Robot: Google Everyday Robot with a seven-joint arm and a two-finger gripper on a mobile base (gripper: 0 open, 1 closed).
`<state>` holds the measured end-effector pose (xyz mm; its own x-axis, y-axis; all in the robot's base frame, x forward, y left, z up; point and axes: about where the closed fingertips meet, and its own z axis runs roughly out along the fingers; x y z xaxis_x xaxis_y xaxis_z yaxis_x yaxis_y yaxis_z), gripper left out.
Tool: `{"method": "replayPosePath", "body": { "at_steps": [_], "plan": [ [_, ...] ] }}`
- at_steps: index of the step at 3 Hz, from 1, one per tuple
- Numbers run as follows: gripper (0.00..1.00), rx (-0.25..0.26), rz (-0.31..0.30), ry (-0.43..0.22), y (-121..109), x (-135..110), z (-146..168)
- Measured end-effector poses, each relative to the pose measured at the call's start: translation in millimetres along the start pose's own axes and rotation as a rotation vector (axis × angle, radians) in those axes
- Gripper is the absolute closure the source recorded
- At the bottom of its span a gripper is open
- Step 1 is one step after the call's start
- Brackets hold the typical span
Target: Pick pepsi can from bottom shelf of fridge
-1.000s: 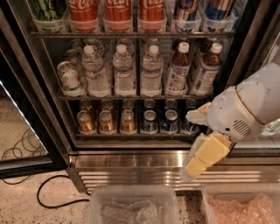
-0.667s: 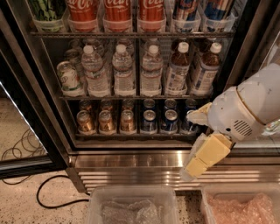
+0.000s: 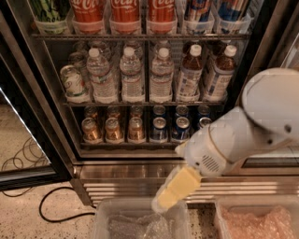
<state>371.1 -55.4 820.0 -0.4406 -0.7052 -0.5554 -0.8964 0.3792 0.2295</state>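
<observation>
The fridge (image 3: pixel 56 140) stands open with a dark interior. Its bottom shelf (image 3: pixel 126 145) holds gold-brown cans (image 3: pixel 113 130) on the left and blue pepsi cans (image 3: pixel 159 130) with silver tops on the right. More pepsi cans (image 3: pixel 181 128) stand beside and behind the first. My gripper (image 3: pixel 172 190), on a white arm (image 3: pixel 243 135), hangs in front of the ribbed steel base (image 3: pixel 121 186). It is below and slightly right of the pepsi cans, outside the fridge and apart from them. The arm hides the shelf's right end.
The middle rack holds clear water bottles (image 3: pixel 131 74) and tea bottles (image 3: pixel 189 77). Red Coca-Cola containers (image 3: pixel 124 11) stand on top. Two clear bins (image 3: pixel 105 210) with bubble wrap sit at the bottom edge. A black cable (image 3: pixel 51 205) lies on the floor at the left by the open door (image 3: pixel 28 172).
My arm and gripper have moved left and down, from the fridge's right side to in front of the steel base below the blue cans.
</observation>
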Motion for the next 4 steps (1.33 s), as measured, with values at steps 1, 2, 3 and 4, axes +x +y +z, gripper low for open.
{"method": "replayPosePath", "body": {
  "at_steps": [1,2,3,4],
  "plan": [
    [0.0,-0.064,0.085,-0.01,14,14,72],
    [0.0,-0.102,0.179,-0.004,8,43,136],
    [0.0,-0.06,0.241,0.008,-13,65,155],
    [0.0,0.027,0.288,-0.012,-29,67,157]
  ]
}}
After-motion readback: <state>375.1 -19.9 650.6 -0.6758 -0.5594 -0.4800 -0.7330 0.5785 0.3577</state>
